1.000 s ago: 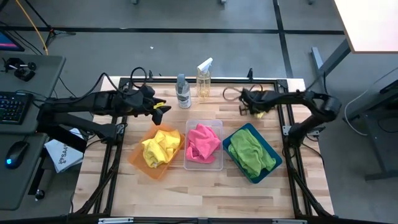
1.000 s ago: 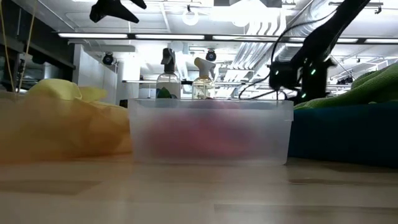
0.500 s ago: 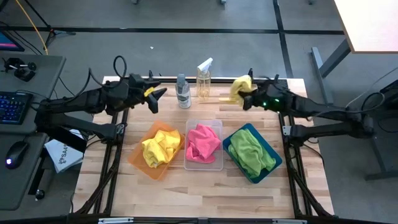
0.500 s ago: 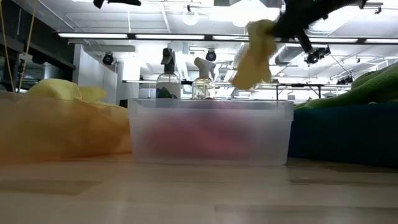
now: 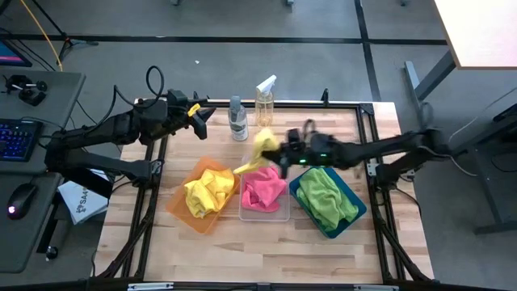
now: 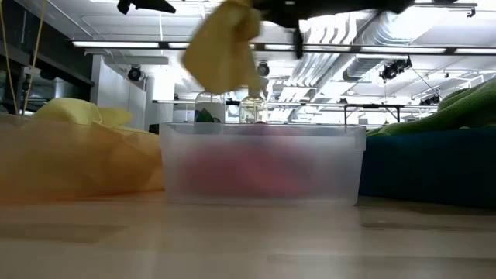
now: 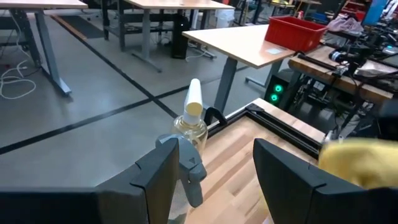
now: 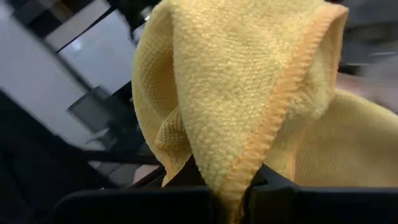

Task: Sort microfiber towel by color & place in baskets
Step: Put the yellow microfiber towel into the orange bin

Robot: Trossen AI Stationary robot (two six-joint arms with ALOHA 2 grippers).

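Observation:
A yellow towel (image 5: 261, 150) hangs from my right gripper (image 5: 279, 151), which is shut on it above the far left corner of the clear basket (image 5: 282, 215). In the low view the towel (image 6: 225, 46) dangles well above the baskets. Yellow towels (image 5: 208, 191) lie in the orange basket (image 5: 179, 206), pink towels (image 5: 263, 185) in the clear one, and green towels (image 5: 326, 198) in the teal basket (image 5: 353, 216). My left gripper (image 5: 199, 114) hovers open, high over the table's far left part, touching nothing. My right gripper pinches the yellow towel between its two fingers at a bunched fold with a stitched hem (image 8: 239, 177). The fingers reach in level from the table's right. The towel is lifted clear and hangs slack below and beyond the fingertips (image 6: 221, 58).
Two clear spray bottles (image 5: 237, 119) (image 5: 264, 101) stand near the table's far edge, just beyond the carried towel; one spray bottle (image 7: 189, 122) shows ahead of my left gripper. Bare wood lies in front of the three baskets. A black frame rail (image 5: 363, 121) borders the table.
My right gripper has picked the yellow towel up from the table's far right part, lifted it clear and swung it leftward and nearer, to above the clear basket's far left corner. My left gripper has drawn back a little toward the far edge.

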